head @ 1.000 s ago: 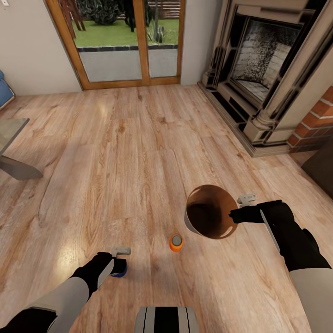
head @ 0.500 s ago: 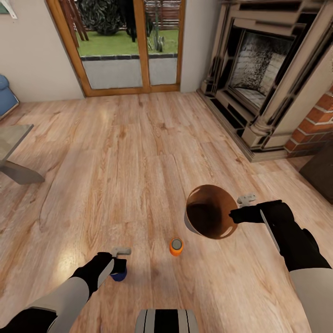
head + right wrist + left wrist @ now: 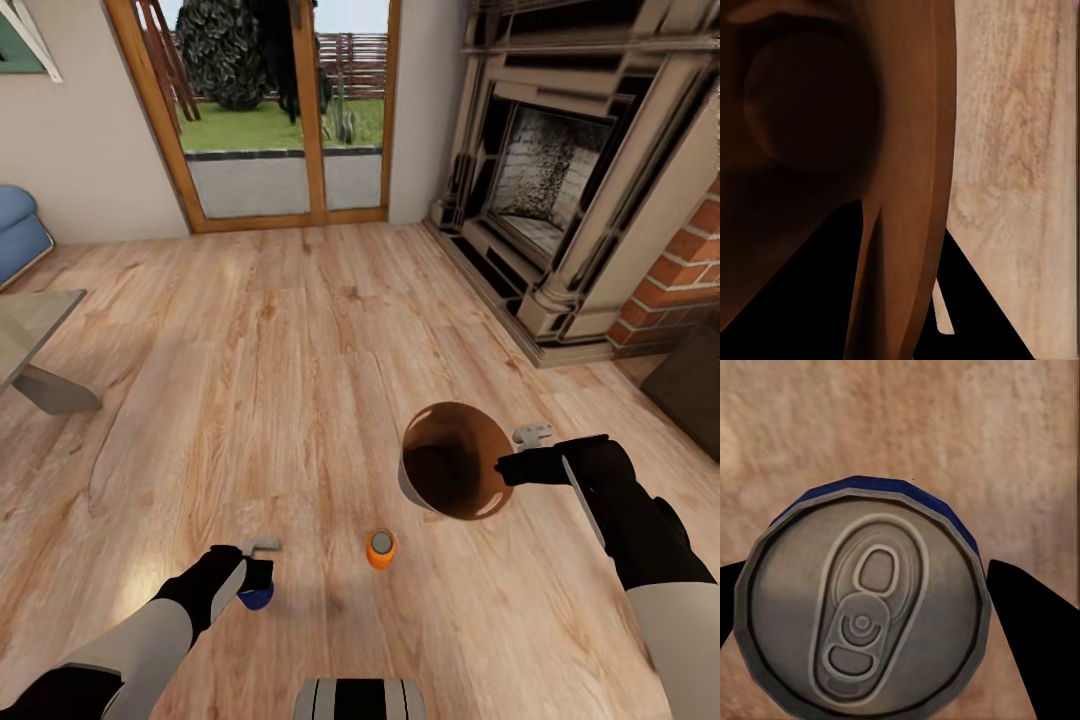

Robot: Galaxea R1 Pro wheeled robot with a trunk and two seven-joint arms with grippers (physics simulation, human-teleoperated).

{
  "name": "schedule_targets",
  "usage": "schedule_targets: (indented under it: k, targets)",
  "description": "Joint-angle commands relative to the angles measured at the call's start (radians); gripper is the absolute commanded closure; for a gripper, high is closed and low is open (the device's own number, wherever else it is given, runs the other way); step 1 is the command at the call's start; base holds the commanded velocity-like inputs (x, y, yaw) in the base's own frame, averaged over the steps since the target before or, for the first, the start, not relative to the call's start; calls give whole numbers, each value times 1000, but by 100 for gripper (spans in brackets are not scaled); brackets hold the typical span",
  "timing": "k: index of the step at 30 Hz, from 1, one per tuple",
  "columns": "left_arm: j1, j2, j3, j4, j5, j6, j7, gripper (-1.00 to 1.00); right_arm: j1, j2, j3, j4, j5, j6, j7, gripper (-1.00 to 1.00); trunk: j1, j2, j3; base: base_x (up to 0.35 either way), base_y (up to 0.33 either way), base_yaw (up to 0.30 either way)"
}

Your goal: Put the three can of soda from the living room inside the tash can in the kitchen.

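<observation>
My left gripper (image 3: 257,583) is shut on a dark blue soda can (image 3: 256,597) low over the wood floor; the left wrist view has its grey top (image 3: 862,607) between the two black fingers. An orange soda can (image 3: 381,548) stands upright on the floor between my arms. My right gripper (image 3: 505,467) is shut on the rim of the trash can (image 3: 455,458), held tilted above the floor with its copper-brown inside facing me. In the right wrist view the bin's wall (image 3: 907,150) runs between the fingers. A third can is out of view.
An ornate fireplace (image 3: 560,190) and a brick column (image 3: 680,280) stand at the right, with a dark block (image 3: 695,385) below them. Glass doors (image 3: 280,130) are straight ahead. A glass table (image 3: 30,330) and a blue sofa (image 3: 15,235) are at the left.
The head view has tilted up, so floor, doors and fireplace sit lower in the picture. Both arms keep their hold, and the orange can stays on the floor.
</observation>
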Motion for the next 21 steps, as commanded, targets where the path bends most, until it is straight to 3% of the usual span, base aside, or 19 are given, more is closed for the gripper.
schedule_targets:
  k: [1,4,5,7,15,18,21]
  targets:
    - [0,0,0,0,0,0,0,100,0,0,0,0,-24,5,5,100,0,0,4,0,0,0]
    - [0,0,1,0,0,2,-1,100,0,0,-1,-1,-23,5,4,100,-2,1,16,0,0,0]
    - [5,6,-5,-6,6,-4,-7,100,6,6,-7,5,9,-7,-5,100,-2,1,15,0,0,0]
    - [16,17,-16,-17,15,-15,-18,100,19,17,-16,18,24,-15,-21,100,-2,1,15,0,0,0]
    - [61,57,-61,-62,49,-59,-23,100,42,61,-60,71,258,-91,-88,100,-2,1,15,0,0,0]
    - [78,57,-78,-79,69,-75,-23,100,42,77,-77,89,303,-120,-114,100,-2,1,15,0,0,0]
    - [95,57,-84,-95,87,-92,-23,100,42,94,-94,107,322,-142,-139,100,-2,1,15,0,0,0]
